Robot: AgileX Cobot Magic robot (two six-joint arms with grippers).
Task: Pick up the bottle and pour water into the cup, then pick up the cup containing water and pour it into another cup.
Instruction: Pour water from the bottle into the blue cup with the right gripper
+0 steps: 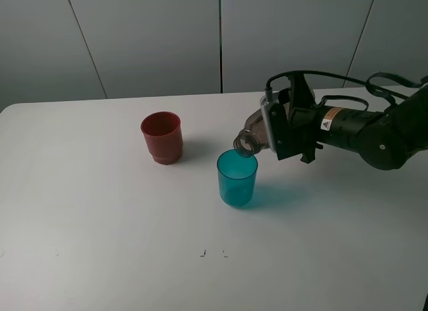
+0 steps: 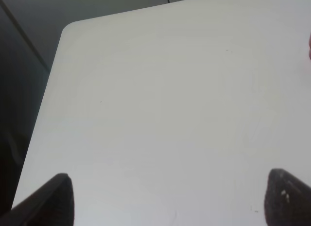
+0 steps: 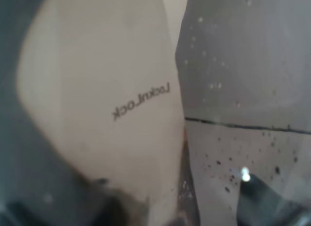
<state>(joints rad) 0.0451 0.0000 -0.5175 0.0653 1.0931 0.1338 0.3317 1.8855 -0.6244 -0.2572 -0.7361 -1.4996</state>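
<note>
1. My right gripper (image 1: 275, 132) is clamped tight on the bottle (image 1: 254, 132), my black fingers across its smoky body
2. The bottle lies tipped almost flat, its open, uncapped neck pointing to 8 o'clock in the high view, the mouth just over the far rim of the teal cup (image 1: 237, 178)
3. From my right wrist the bottle's wall fills the view, speckled with droplets and printed with small lettering; I cannot tell how much water is inside
4. The teal cup stands upright; whether it holds water I cannot tell
5. The red cup (image 1: 162, 137) stands upright at 10 o'clock from the teal cup, well apart, its inside not readable
6. My left gripper (image 2: 170, 204) hangs wide, holding nothing, over bare table
7. The white table (image 1: 100, 224) has a few small dark specks (image 1: 204, 253) at 6 o'clock from the teal cup; grey wall panels (image 1: 154, 37) stand behind
</note>
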